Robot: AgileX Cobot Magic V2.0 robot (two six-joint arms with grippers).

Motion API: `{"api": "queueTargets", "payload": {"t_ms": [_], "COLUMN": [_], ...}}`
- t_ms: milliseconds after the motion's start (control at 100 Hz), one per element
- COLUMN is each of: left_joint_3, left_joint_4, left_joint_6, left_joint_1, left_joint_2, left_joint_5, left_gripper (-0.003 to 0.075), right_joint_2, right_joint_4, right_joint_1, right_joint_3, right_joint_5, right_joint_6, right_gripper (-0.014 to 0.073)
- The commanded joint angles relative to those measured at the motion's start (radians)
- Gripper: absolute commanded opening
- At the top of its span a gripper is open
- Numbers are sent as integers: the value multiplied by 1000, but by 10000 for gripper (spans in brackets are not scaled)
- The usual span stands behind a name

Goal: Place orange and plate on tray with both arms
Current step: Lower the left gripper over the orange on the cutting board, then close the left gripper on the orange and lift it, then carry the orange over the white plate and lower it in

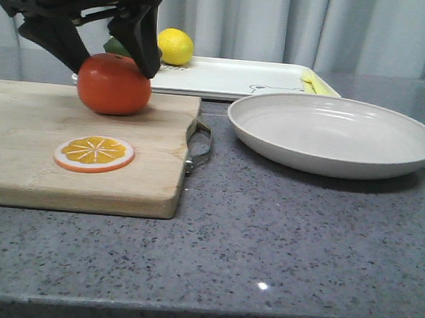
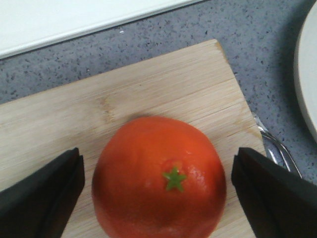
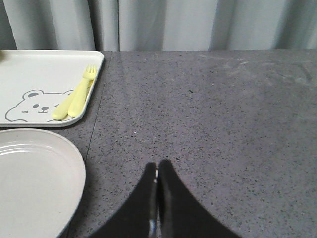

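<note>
**Left gripper poised around the orange**

The orange [image 1: 114,84] sits on a wooden cutting board [image 1: 24,126] at upper left of the front view. The left gripper [image 1: 112,52] straddles it, fingers spread wide, not touching. An orange slice [image 1: 94,153] lies nearer. The plate [image 1: 334,134] rests at right, the tray [image 1: 233,78] behind. The right gripper [image 3: 157,191] is closed, empty.

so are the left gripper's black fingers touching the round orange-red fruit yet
Apart. The left wrist view shows bare wood between each of the fingers and the orange.
</note>
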Motion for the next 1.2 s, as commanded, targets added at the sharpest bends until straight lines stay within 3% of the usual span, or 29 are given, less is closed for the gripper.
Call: {"api": "queueTargets", "payload": {"t_ms": [0, 110, 330, 490, 690, 1190], "left_joint_3": [-31, -31, -31, -42, -134, -503], "left_joint_4": [-15, -15, -15, -19, -19, -21], "left_joint_6": [-1, -1, -1, -1, 19, 23], "left_joint_1": [-9, -9, -9, -9, -55, -341], "left_joint_2": [-37, -37, -37, -37, -30, 215], "left_joint_5": [-37, -37, -34, -22, 14, 50], "left_gripper": [586, 550, 389, 316, 304, 304], "right_joint_2": [5, 5, 5, 5, 5, 7], "right_joint_4": [-7, -7, -7, -7, -7, -7], "right_joint_1": [-3, -3, -3, -3, -3, -3], "right_joint_3": [-39, -39, -39, -39, -39, -39], "right_joint_5": [-80, -80, -80, -80, -79, -55], "right_joint_6": [0, 0, 0, 0, 0, 0], "right_gripper": [-60, -60, -60, -60, -60, -60]}}
